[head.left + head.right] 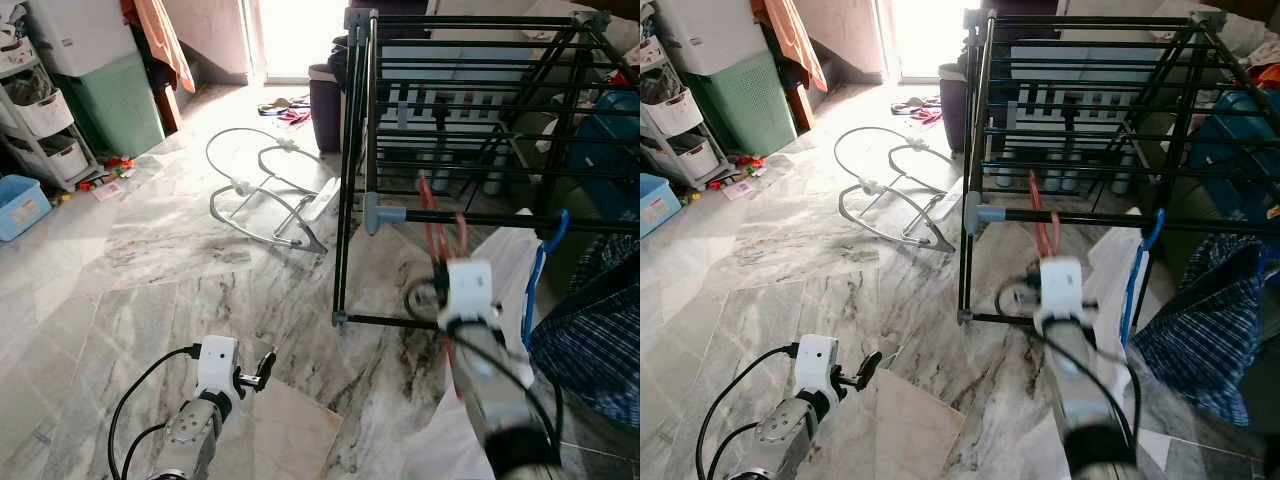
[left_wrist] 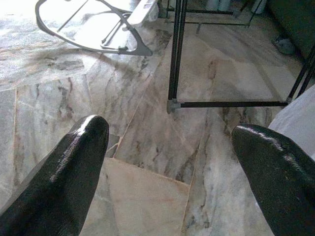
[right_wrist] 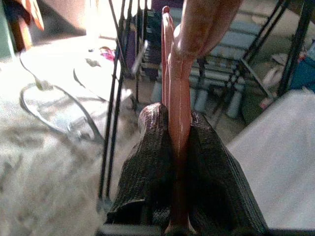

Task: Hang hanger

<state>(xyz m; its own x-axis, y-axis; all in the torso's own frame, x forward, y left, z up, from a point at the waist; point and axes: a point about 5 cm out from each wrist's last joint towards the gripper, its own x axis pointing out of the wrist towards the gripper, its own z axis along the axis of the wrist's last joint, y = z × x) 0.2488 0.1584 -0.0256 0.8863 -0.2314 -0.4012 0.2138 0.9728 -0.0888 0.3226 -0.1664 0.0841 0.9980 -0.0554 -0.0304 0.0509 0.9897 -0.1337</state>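
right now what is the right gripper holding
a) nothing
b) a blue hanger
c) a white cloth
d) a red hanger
d, the right gripper is shut on a red hanger raised toward the black drying rack; the blue hanger already hangs on a rail, and the left gripper is open over the floor.

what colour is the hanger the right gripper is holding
Salmon pink. The hanger shows best in the right wrist view, pinched in the right gripper.
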